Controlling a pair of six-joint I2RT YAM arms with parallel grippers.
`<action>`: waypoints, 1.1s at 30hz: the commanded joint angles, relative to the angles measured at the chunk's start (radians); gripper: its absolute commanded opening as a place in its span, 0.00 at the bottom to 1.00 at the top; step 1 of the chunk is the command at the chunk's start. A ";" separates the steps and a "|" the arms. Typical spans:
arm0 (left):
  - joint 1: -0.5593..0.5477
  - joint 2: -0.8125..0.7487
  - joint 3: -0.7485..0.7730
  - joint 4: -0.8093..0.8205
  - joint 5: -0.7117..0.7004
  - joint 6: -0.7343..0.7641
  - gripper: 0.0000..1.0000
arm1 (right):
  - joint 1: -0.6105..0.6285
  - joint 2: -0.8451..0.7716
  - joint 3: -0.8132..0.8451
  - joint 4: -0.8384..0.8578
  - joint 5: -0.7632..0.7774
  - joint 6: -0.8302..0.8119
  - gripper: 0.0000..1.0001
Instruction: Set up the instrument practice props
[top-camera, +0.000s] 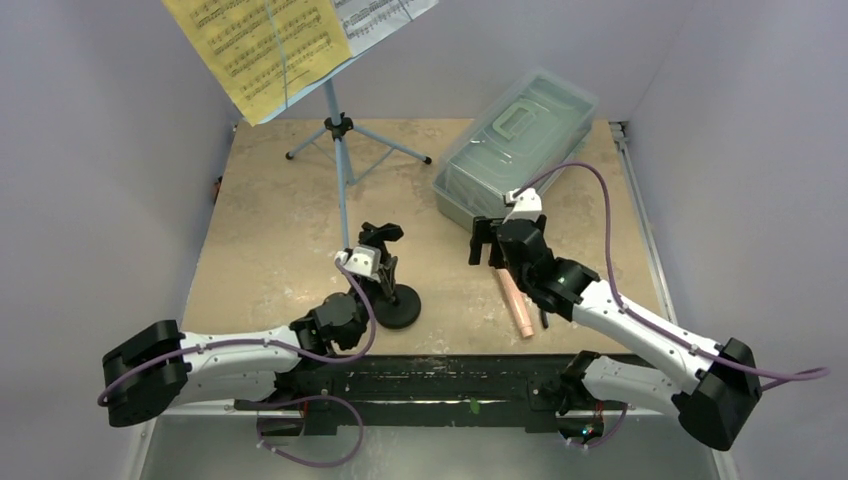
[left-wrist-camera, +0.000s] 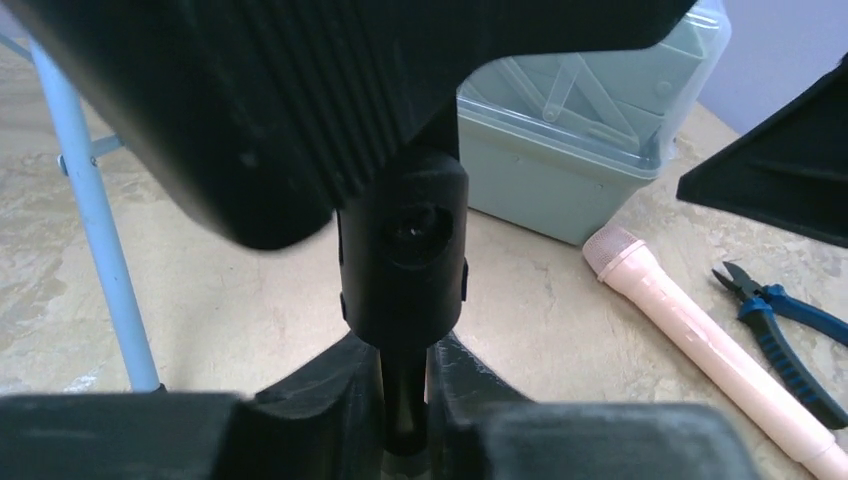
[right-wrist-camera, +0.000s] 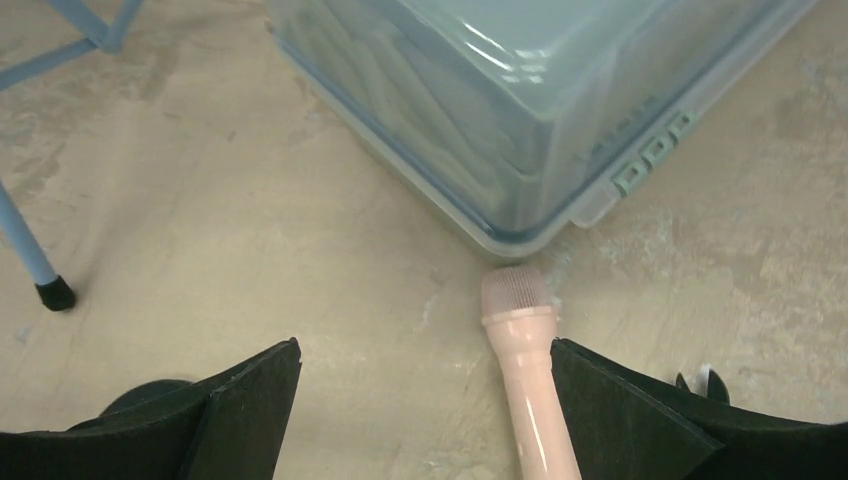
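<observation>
1. Beige mottled table (top-camera: 270, 230) is enclosed by pale walls.
2. At upper left, the music sheets (top-camera: 265, 45) are carried on the blue music stand (top-camera: 340, 150).
3. Near centre, the black mic stand (top-camera: 398, 308) is stood upright — its pole is clamped by the left jaws.
4. Right of centre, the pink microphone (top-camera: 517, 303) is laid flat near the clear box (top-camera: 515, 140); the right jaws are spread wide above it — nothing is gripped.

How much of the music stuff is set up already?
About halfway. Done: the music stand stands on its legs with the sheets on it. In hand: the left gripper is clamped on the mic stand post, and the right gripper hangs open over the microphone. Left: the microphone lies flat on the table, not yet on the mic stand.
</observation>
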 joint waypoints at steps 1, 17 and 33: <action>0.000 -0.064 -0.018 -0.013 0.028 -0.098 0.26 | -0.097 0.014 -0.036 -0.075 -0.124 0.114 0.98; 0.000 -0.464 0.051 -0.494 0.284 -0.286 0.86 | -0.185 0.441 0.064 -0.102 -0.083 0.021 0.96; 0.000 -0.722 0.305 -0.888 0.389 -0.122 0.96 | -0.185 0.496 0.095 -0.098 -0.117 0.021 0.52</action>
